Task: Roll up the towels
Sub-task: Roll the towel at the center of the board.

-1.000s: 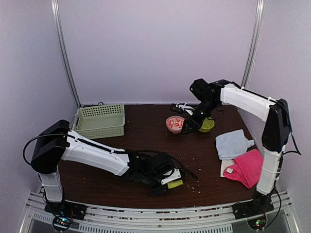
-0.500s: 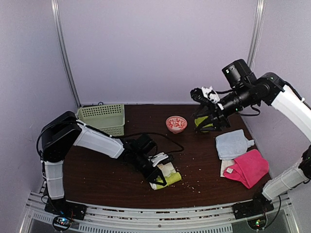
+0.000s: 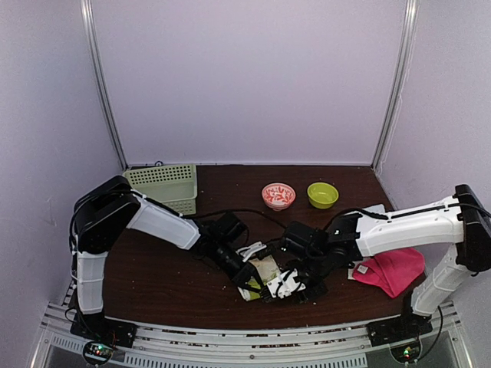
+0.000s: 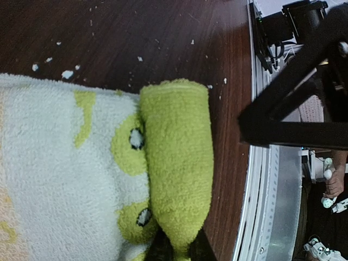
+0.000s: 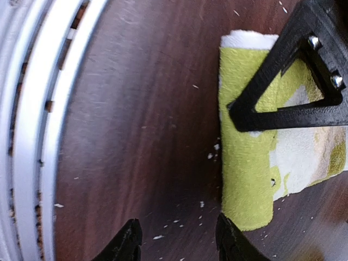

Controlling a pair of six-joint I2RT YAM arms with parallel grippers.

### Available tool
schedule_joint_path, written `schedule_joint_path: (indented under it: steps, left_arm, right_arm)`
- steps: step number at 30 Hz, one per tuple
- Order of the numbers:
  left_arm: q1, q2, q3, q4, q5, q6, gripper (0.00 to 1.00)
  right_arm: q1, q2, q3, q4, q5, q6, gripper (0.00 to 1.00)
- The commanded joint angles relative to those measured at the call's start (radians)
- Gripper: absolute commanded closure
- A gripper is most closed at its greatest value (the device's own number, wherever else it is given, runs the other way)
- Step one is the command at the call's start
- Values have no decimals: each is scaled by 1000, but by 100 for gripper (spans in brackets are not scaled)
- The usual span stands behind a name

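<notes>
**Desk** (image 3: 153, 287): dark wood, scattered with pale crumbs.

**Green basket** (image 3: 163, 188): stands in the 10 o'clock corner.

**Pink towel** (image 3: 395, 268): crumpled and unrolled at the 4 o'clock edge.

**Yellow towel** (image 3: 265, 271): lies at 6 o'clock near the front edge, partly rolled. The yellow-green roll (image 4: 176, 163) runs along one side, and the pale patterned remainder lies flat.

**Patterned bowl** (image 3: 278, 195) and **green bowl** (image 3: 322, 194): side by side and apart, at 12 to 1 o'clock.

**Left end effector** (image 4: 176, 253): pressed together, pinching the roll near its middle.

**Right end effector** (image 5: 179, 242): spread with nothing between its fingers, over bare desk just beside an end of the roll.
</notes>
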Motion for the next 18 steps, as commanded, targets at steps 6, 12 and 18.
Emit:
schedule_joint_path:
  steps: [6, 12, 18]
  left_arm:
    - [-2, 74, -47, -108, -84, 22, 94]
    - [-2, 79, -44, -110, -84, 31, 94]
    - [-1, 79, -44, -119, -89, 40, 94]
  right_arm:
    - [34, 105, -10, 264, 193, 18, 54]
    - [46, 101, -4, 272, 197, 10, 54]
    - [46, 175, -15, 299, 228, -9, 54]
